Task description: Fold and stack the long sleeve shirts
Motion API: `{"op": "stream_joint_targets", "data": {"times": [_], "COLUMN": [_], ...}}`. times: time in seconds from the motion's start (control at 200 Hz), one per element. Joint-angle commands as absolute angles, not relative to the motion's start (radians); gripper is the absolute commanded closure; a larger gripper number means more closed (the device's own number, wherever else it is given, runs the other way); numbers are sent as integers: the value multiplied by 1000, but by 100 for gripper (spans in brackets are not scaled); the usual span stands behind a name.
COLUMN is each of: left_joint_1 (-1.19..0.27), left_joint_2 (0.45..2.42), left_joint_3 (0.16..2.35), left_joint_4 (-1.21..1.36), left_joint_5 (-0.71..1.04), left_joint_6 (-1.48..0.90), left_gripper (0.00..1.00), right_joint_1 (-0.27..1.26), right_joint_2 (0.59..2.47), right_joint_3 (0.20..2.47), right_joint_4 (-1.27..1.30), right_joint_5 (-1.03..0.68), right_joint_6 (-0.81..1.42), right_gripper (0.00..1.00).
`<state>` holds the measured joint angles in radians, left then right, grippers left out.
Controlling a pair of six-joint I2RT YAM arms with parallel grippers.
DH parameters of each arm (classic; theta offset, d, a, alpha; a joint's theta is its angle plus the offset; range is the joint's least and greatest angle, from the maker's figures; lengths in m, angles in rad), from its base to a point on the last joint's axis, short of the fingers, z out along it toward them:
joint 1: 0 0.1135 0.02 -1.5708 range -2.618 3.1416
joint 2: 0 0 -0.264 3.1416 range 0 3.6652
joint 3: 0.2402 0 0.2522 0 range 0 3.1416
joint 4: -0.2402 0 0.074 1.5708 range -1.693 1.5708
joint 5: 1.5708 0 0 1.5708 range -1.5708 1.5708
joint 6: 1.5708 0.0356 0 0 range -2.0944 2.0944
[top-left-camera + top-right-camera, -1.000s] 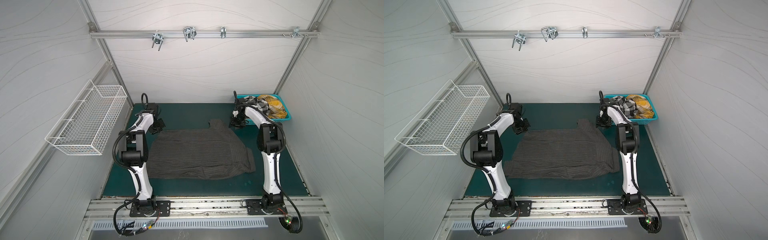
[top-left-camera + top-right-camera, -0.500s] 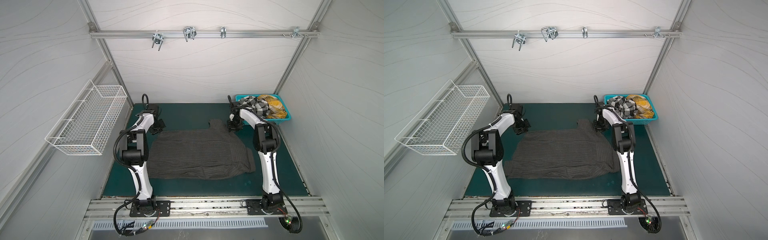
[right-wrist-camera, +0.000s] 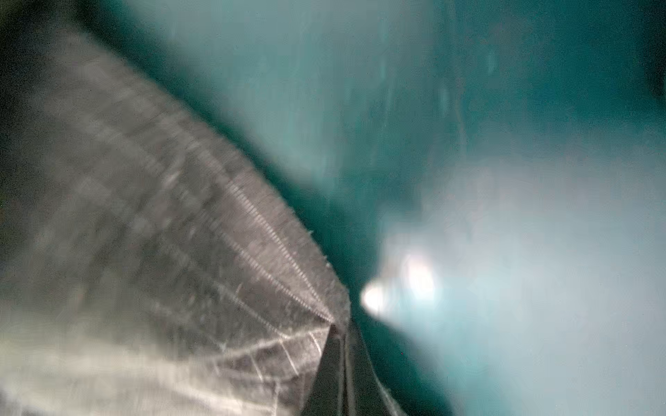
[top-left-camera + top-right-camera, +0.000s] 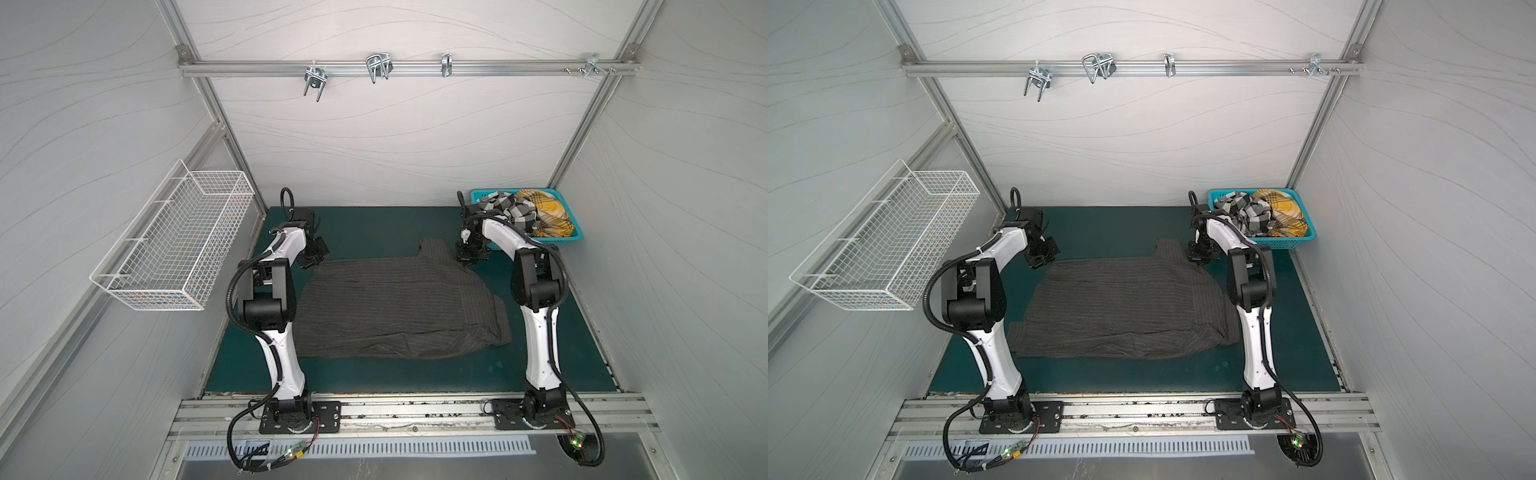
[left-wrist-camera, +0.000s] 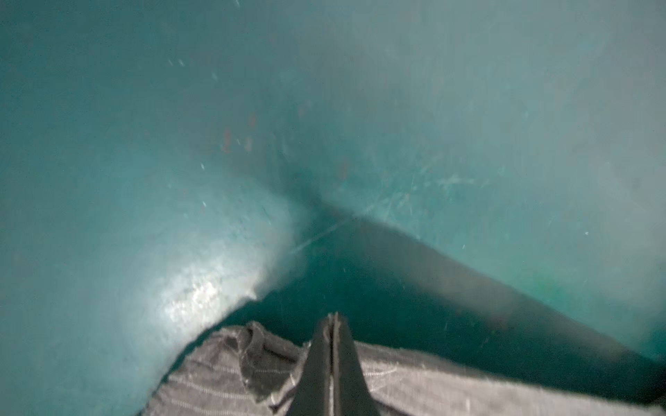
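Grey pinstriped shirt (image 4: 399, 307): left end effector (image 5: 333, 320), right end effector (image 3: 337, 329) each clamped a far corner; shallow pinches might slip.

A dark green table mat (image 4: 374, 226) (image 4: 1108, 228) covers the work surface, and both wrist views show it as a blurred teal-green ground (image 5: 144, 144) (image 3: 504, 108). At its far right corner stands a teal plastic lattice basket (image 4: 557, 240) (image 4: 1287, 243). A white wire basket (image 4: 178, 245) (image 4: 888, 245) is mounted on the left wall, above the mat. An aluminium rail (image 4: 415, 70) (image 4: 1142, 67) crosses the white back panel (image 4: 395, 137) and carries 4 metal hooks (the second (image 4: 378, 66) is a wide loop). Along the near edge runs an aluminium base rail (image 4: 415, 409), with a slotted metal strip (image 4: 415, 449) in front of it.
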<state>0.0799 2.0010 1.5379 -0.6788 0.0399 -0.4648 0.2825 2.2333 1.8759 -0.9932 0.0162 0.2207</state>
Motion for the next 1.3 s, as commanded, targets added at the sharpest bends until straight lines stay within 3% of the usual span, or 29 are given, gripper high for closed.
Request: {"op": "stream_joint_targets", "data": {"times": [0.0,0.315,0.59,1.096,1.296], "left_joint_1": [95,100,138,142,143], "left_joint_2": [1919,1723,1492,1331,1389], "left_joint_3": [1503,1282,1029,726,800], "left_joint_4": [-590,-442,-397,-420,-455], "left_joint_5": [59,91,-18,-86,-89], "left_joint_6": [-501,-577,-635,-675,-661], "left_gripper": [100,100,100,100,100], "right_joint_1": [308,334,339,379,397], "right_joint_2": [2040,1814,1664,1592,1588], "right_joint_3": [1786,1568,1386,1056,1048], "right_joint_4": [-952,-904,-907,-834,-825], "right_joint_5": [21,29,59,47,44], "right_joint_6": [242,306,386,465,466], "right_gripper": [100,100,100,100,100]}}
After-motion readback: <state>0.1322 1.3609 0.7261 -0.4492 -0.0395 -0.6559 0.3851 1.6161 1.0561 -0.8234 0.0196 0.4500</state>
